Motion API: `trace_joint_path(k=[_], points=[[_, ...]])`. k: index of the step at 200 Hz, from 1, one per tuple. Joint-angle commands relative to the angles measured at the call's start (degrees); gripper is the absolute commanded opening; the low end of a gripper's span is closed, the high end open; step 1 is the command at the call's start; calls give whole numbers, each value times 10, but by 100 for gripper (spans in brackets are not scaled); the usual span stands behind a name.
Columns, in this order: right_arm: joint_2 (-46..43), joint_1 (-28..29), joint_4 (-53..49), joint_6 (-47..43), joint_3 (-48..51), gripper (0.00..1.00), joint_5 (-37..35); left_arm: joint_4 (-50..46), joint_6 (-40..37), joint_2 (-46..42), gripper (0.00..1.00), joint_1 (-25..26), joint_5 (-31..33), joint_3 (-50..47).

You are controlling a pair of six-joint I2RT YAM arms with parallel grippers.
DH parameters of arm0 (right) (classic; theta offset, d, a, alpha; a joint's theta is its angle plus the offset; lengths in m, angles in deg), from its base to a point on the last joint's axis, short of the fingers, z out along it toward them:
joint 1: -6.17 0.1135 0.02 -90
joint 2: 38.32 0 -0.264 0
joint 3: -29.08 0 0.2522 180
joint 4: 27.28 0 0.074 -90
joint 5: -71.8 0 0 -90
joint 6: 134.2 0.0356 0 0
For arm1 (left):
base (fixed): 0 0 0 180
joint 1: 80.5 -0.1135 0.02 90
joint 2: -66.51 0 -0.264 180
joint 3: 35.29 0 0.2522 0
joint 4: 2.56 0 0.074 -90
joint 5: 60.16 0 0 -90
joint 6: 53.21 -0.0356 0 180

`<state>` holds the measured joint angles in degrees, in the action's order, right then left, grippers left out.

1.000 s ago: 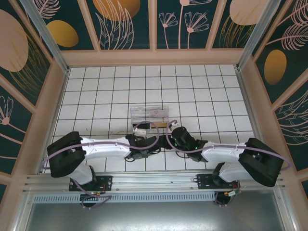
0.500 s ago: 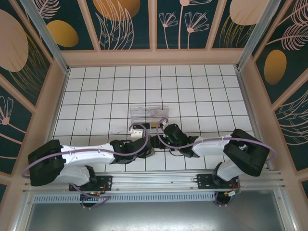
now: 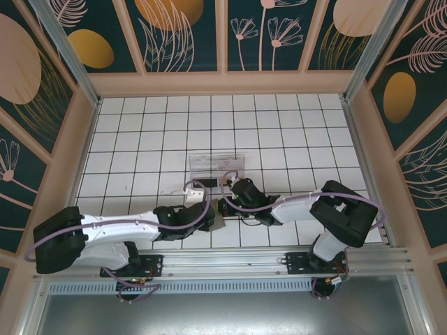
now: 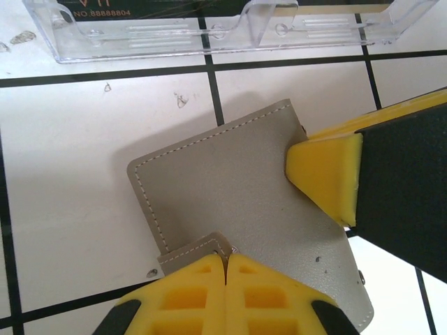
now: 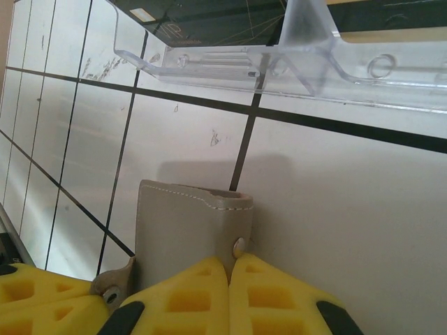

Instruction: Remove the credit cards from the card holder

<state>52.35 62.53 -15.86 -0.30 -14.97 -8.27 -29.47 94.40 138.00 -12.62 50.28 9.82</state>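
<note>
The closed card holder (image 4: 237, 202) lies just below the clear tray (image 4: 174, 35), its long side running upper left to lower right in the left wrist view. The left gripper (image 4: 225, 262) pinches its tan tab (image 4: 195, 250) at the bottom, and the right gripper (image 5: 229, 266) pinches its right edge. Both arms have moved to the left since a second ago

A clear plastic tray (image 3: 211, 163) lies on the white tiled table (image 3: 140, 139).

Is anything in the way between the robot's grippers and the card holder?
Nothing visible is. The left gripper pinches the card holder by its tab, and the right gripper pinches its edge. The clear tray lies beyond, apart.
</note>
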Motion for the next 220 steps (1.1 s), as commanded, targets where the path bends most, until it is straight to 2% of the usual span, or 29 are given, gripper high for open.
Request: trace_joint_path(k=[1,58,72,95,113,162,220], points=[[-4,2,-24,5,0,0,-19,19,22,-37,0,0,31,-24],[-54,-8,-62,5,30,0,-71,-2,100,-169,0,-1,68,-115],[-65,-8,-74,-8,26,9,-79,15,101,-191,0,-1,63,-133],[-83,13,-128,-36,-10,33,-115,75,93,-219,0,-1,43,-160],[-90,34,-172,-56,-43,40,-159,105,89,-238,0,-1,42,-168],[-75,45,-197,-66,-75,42,-163,152,45,-248,0,-1,23,-130],[-120,41,-214,-28,-46,48,-208,175,5,-191,0,-1,-23,-63]])
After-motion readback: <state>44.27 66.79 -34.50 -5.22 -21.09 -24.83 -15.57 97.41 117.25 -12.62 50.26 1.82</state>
